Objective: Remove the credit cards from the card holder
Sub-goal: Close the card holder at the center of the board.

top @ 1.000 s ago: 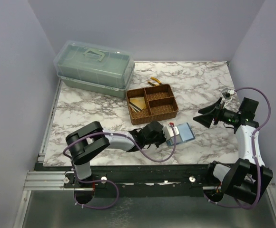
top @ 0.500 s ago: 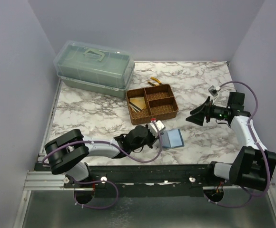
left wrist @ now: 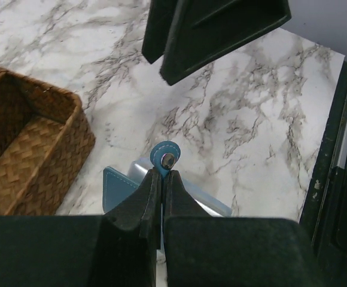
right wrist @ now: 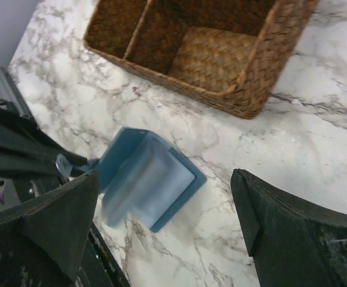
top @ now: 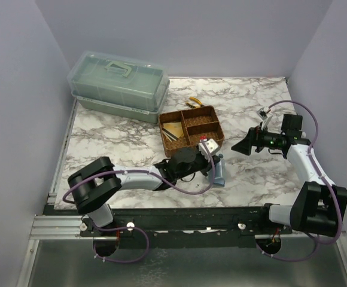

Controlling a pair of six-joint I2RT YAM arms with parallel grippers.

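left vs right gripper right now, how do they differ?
Left gripper is shut, pinching the snap tab of the card holder; right gripper stands wide open, holding nothing. Left gripper sits low beside the woven tray; right gripper is off to the right, apart from the card holder. Both point toward the card holder.

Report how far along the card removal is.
Done: the left tool is shut on the card holder's snap tab, with the flap lifted open. In hand: the right tool hangs open above it. Left: pulling everything out; what looks like a pale card sits inside.
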